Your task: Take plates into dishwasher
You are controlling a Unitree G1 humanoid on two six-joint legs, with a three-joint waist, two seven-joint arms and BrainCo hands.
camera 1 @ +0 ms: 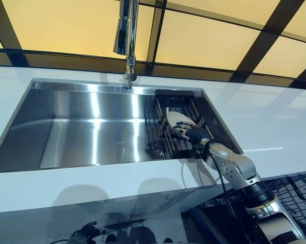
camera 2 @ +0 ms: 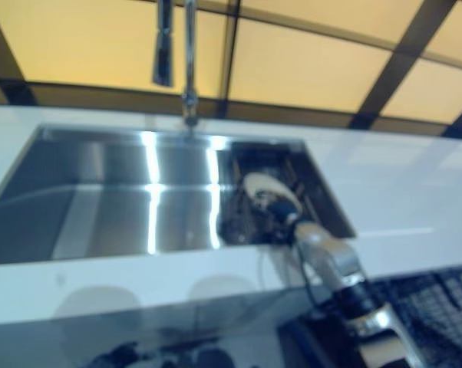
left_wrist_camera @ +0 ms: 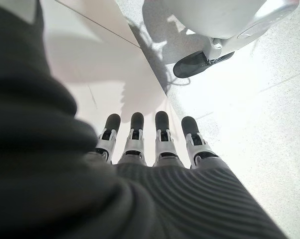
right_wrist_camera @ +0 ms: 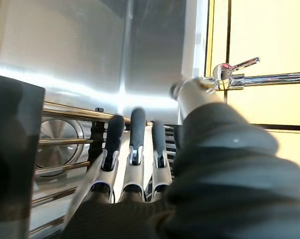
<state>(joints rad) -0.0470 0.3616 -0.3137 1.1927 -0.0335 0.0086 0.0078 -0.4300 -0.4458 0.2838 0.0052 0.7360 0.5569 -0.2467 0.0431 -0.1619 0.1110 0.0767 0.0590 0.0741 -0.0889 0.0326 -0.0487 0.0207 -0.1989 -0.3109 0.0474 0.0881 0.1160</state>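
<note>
A white plate point(camera 1: 169, 118) lies in a dark wire rack point(camera 1: 173, 93) at the right end of the steel sink point(camera 1: 82, 127). My right hand point(camera 1: 188, 133) reaches into the rack from the front and rests on the near part of the plate. In the right wrist view its fingers point(right_wrist_camera: 135, 144) lie straight over the rack's bars; the thumb is hidden. My left hand point(camera 1: 84, 234) hangs low by the cabinet front at the lower left, with its fingers point(left_wrist_camera: 140, 144) straight and empty above the floor.
A tall chrome faucet point(camera 1: 126, 40) stands behind the sink's middle. White counter point(camera 1: 275, 117) surrounds the sink. A dark wire basket point(camera 1: 298, 195) shows below the counter at the lower right. Yellow panels with dark frames form the back wall.
</note>
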